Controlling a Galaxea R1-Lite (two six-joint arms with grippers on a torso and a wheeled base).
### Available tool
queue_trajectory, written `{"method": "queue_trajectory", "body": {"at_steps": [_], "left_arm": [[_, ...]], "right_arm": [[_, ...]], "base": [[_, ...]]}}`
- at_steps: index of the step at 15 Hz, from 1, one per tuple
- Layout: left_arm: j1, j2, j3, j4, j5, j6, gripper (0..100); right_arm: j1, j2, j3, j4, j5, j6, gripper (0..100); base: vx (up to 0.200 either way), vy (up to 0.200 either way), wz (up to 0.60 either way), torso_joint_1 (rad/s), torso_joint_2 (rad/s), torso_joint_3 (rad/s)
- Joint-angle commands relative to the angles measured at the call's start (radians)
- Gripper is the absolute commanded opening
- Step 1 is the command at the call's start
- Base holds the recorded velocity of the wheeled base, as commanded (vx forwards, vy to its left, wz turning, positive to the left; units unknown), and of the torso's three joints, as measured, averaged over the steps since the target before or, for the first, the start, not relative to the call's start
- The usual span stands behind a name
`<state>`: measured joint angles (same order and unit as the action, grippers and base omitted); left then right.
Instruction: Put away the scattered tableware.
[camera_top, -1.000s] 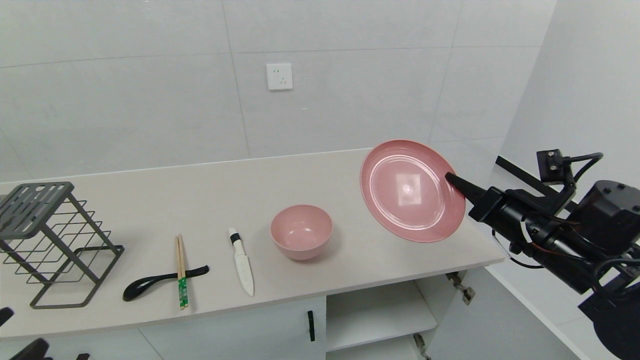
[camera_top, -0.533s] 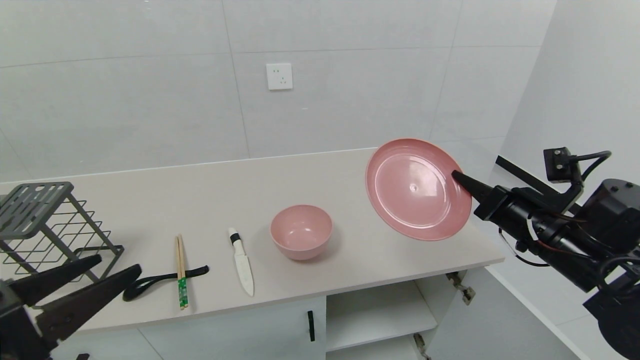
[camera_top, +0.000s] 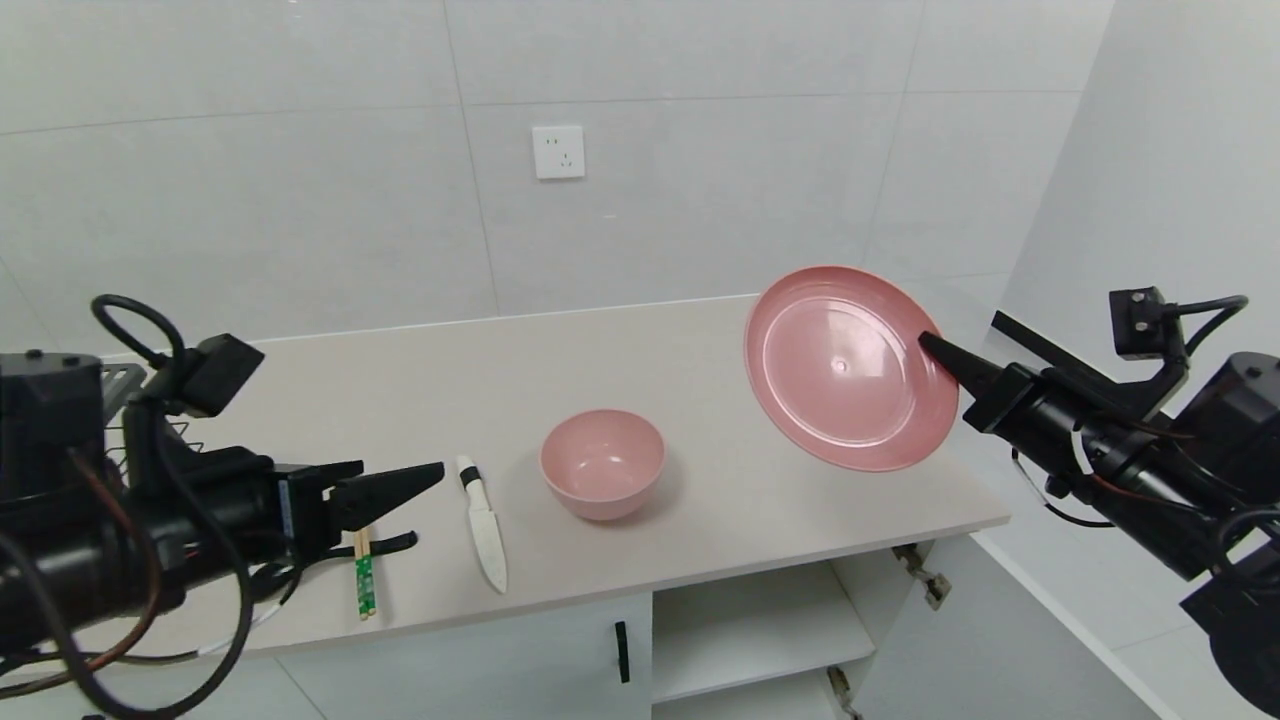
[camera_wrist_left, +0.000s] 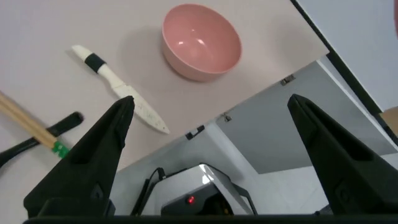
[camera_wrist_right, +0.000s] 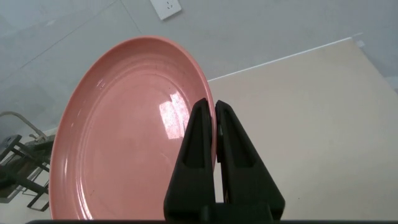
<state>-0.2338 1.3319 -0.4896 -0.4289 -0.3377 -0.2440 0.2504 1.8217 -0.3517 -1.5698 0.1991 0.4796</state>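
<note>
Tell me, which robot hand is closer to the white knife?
Left. The left hand hangs open beside the knife, by the chopsticks. The right hand is far off, gripping the pink plate.

Left pincer (camera_wrist_left: 211, 102) forward, jaws wide apart; right pincer (camera_wrist_right: 211, 106) outstretched at the right, jaws pinched together.

Head camera: mounted high, facing forward and down across the counter (camera_top: 700, 350) to the tiled wall (camera_top: 300, 200); widest and farthest of the 3 views.

Left wrist camera: behind the left gripper (camera_wrist_left: 211, 102), looking steeply down over the counter's front edge, fairly near.

Right wrist camera: looks along the right gripper (camera_wrist_right: 215, 107) toward the tiled wall, very near the plate (camera_wrist_right: 124, 137).

Head and left wrist views share bowl (camera_wrist_left: 201, 41) and knife (camera_wrist_left: 112, 78); head and right wrist views share plate and wall socket (camera_wrist_right: 166, 7).
</note>
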Motion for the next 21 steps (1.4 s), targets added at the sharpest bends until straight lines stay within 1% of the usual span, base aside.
{"method": "queue_trajectory", "body": {"at_steps": [1, 3, 4, 6, 9, 11, 12, 13, 14, 18, 21], "left_arm": [[-0.025, 0.188, -0.023, -0.096, 0.026, -0.015, 100], [-0.058, 0.256, -0.024, -0.169, 0.075, -0.014, 100], [-0.079, 0.288, -0.027, -0.202, 0.089, -0.014, 100], [-0.107, 0.369, -0.073, -0.248, 0.109, -0.015, 100], [-0.131, 0.466, -0.167, -0.251, 0.12, -0.017, 100], [-0.131, 0.524, -0.216, -0.246, 0.124, -0.018, 100], [-0.131, 0.546, -0.236, -0.246, 0.14, -0.024, 100], [-0.131, 0.546, -0.236, -0.246, 0.14, -0.024, 100], [-0.133, 0.582, -0.265, -0.249, 0.147, -0.035, 100], [-0.133, 0.641, -0.3, -0.252, 0.149, -0.035, 100], [-0.131, 0.679, -0.31, -0.252, 0.157, -0.034, 100]], "right_arm": [[-0.01, -0.005, -0.003, -0.001, 0.002, 0.001, 0], [-0.023, -0.005, -0.007, -0.001, 0.002, 0.001, 0], [-0.023, -0.005, -0.007, -0.001, 0.003, 0.001, 0], [-0.02, -0.007, -0.006, -0.001, 0.003, 0.001, 0], [-0.016, -0.035, -0.003, -0.001, 0.005, 0.001, 0], [-0.016, -0.055, -0.001, -0.001, 0.022, 0.001, 0], [-0.016, -0.058, -0.001, -0.001, 0.022, 0.001, 0], [-0.016, -0.058, -0.001, -0.001, 0.022, 0.001, 0], [-0.017, -0.061, -0.001, -0.001, 0.023, 0.001, 0], [-0.016, -0.064, -0.001, -0.001, 0.023, -0.001, 0], [-0.016, -0.067, 0.0, -0.001, 0.023, -0.001, 0]], "base": [[0.0, 0.0, 0.0, 0.0, 0.0, 0.0], [0.0, 0.0, 0.0, 0.0, 0.0, 0.0], [0.0, 0.0, 0.0, 0.0, 0.0, 0.0], [0.0, 0.0, 0.0, 0.0, 0.0, 0.0], [0.0, 0.0, 0.0, 0.0, 0.0, 0.0], [0.0, 0.0, 0.0, 0.0, 0.0, 0.0], [0.0, 0.0, 0.0, 0.0, 0.0, 0.0], [0.0, 0.0, 0.0, 0.0, 0.0, 0.0], [0.0, 0.0, 0.0, 0.0, 0.0, 0.0], [0.0, 0.0, 0.0, 0.0, 0.0, 0.0], [0.0, 0.0, 0.0, 0.0, 0.0, 0.0]]}}
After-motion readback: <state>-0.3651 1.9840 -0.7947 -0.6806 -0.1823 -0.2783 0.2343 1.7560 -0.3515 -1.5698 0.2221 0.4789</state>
